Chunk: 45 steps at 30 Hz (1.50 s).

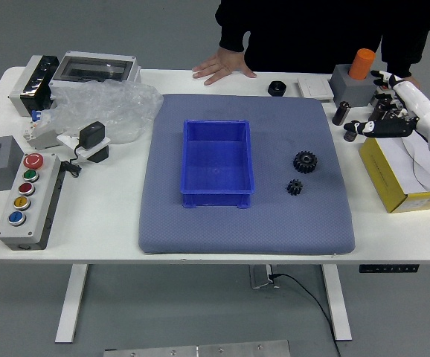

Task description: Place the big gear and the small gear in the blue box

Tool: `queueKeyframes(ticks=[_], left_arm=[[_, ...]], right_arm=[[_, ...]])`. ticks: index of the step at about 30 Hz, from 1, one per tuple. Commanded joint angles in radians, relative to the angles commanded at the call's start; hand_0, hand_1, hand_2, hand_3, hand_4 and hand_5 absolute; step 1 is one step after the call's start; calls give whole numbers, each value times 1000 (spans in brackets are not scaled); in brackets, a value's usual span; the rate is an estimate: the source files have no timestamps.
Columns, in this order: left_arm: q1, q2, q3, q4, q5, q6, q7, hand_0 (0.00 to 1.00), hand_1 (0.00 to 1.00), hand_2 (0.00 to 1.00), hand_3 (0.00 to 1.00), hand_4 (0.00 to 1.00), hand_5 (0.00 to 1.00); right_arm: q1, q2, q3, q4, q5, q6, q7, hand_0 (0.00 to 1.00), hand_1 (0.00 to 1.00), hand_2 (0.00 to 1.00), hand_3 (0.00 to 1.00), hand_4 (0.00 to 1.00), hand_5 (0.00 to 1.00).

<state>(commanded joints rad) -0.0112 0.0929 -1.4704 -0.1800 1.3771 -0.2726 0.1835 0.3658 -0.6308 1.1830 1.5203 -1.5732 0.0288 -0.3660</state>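
Head view: the robot's right hand point(402, 126) reaches in from the right, over the far end of the yellow carton point(382, 186) and the black cylinders point(341, 113) beside it. Its fingers point(371, 129) are apart and hold nothing. The big gear point(305, 161) lies flat on the right part of the blue-grey mat point(185, 238), which covers the middle of the table point(111, 238). The small gear point(295, 187) lies near it, closer to the robot and slightly further left, with the two apart. The blue box point(216, 158) stands left of both, and neither gear is in it. A person's hand point(222, 65) rests palm down on the table's far side, well apart from the gears.

What matters for the next move is that both gears lie to the left of the right hand and nearer the table's near edge, between it and the blue box. The right hand should therefore come left and toward the robot, then down; the big gear looks the closer pick. Both gears are round, so neither has a long axis to line up with. Reaching too low on the way could knock the cylinders.
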Motion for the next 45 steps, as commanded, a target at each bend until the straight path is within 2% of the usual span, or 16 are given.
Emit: queueKeyframes(ticks=[7,15,16,19,21,22,27,28,32,45], left_arm=[[0,1,0,0,-1,0,1,845,809,819,853,715,273],[-5,1,-3,0,5,0,1,845,809,819,853,716,272],[-6,1,-4,0,5,-1,1,845,809,818,853,718,272],[-5,2,-3,0,6,-1,2,845,809,818,853,718,272],[-4,2,-2,0,5,-1,2,845,809,818,853,718,272],[-3,2,-2,0,6,-1,3,844,808,818,852,717,272],[-5,2,-2,0,8,-1,2,844,808,818,852,717,272],[-5,3,-2,0,9,-1,2,844,809,817,852,718,272],[-5,4,0,0,9,-1,3,844,809,817,852,718,272],[-9,2,-1,0,10,-2,3,844,808,817,851,720,271]], right_arm=[[92,-4,-168,-90,-111,15,-15,778,800,964,998,992,257],[205,36,-345,-196,-214,50,-3,768,787,942,987,985,251],[219,43,-369,-211,-228,51,1,748,745,872,898,967,247],[255,64,-421,-248,-259,56,3,748,745,872,898,967,247],[276,77,-445,-270,-276,63,2,748,745,872,898,967,247],[288,86,-457,-284,-284,68,0,718,714,818,826,947,240],[340,127,-507,-356,-291,87,6,718,714,818,826,947,240],[347,133,-514,-368,-285,89,10,735,714,802,816,929,293],[376,164,-541,-433,-246,100,36,735,714,802,816,929,293],[411,248,-571,-604,-171,99,89,748,718,810,816,908,314]])
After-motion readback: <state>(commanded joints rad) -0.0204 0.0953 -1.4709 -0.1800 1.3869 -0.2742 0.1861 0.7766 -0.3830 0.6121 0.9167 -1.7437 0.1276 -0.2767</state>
